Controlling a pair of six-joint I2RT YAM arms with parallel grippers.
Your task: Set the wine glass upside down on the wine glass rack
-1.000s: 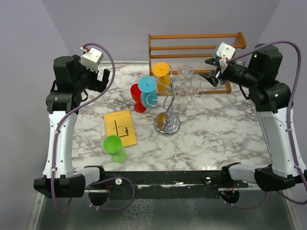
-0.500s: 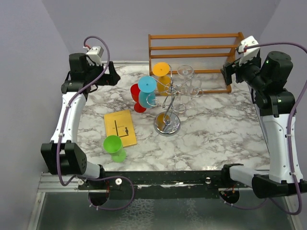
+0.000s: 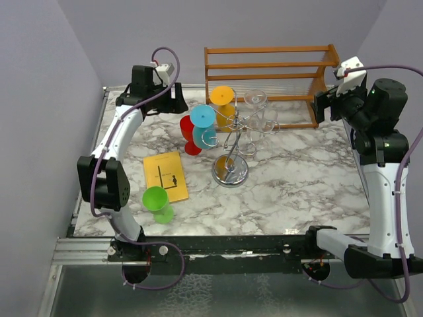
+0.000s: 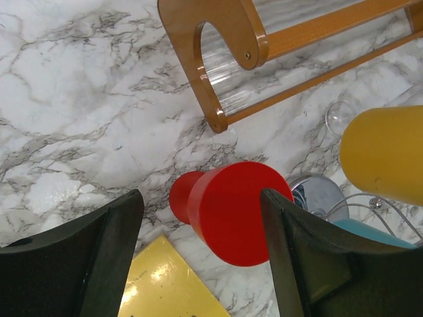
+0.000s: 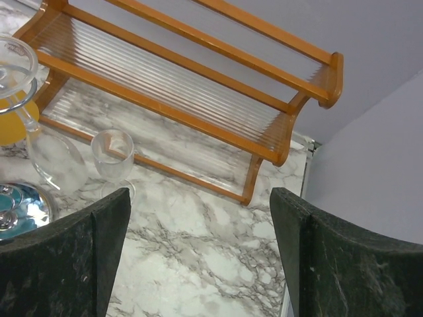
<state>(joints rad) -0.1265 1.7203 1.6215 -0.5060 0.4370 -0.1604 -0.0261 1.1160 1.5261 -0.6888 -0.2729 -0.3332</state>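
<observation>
The silver wire wine glass rack (image 3: pixel 230 142) stands mid-table on a shiny round base (image 3: pixel 230 172). Blue, orange (image 3: pixel 222 96) and clear (image 3: pixel 255 99) glasses sit foot-up at its arms; a red one stands upright beside it. A clear wine glass (image 5: pixel 112 157) stands upright right of the rack. A green glass (image 3: pixel 156 199) stands at the front left. My left gripper (image 3: pixel 174 103) is open and empty just behind the red glass's bowl (image 4: pixel 238 211). My right gripper (image 3: pixel 324 103) is open and empty at the back right, above bare marble (image 5: pixel 198 191).
A brown wooden slatted shelf (image 3: pixel 264 66) runs along the back edge and also shows in the right wrist view (image 5: pixel 198 86). A yellow card (image 3: pixel 165 176) lies flat on the marble table (image 3: pixel 297 185) left of the rack. Grey walls close in the sides.
My left arm has swung from the far left to the back, near the red glass. My right gripper has drawn back rightward from the rack.
</observation>
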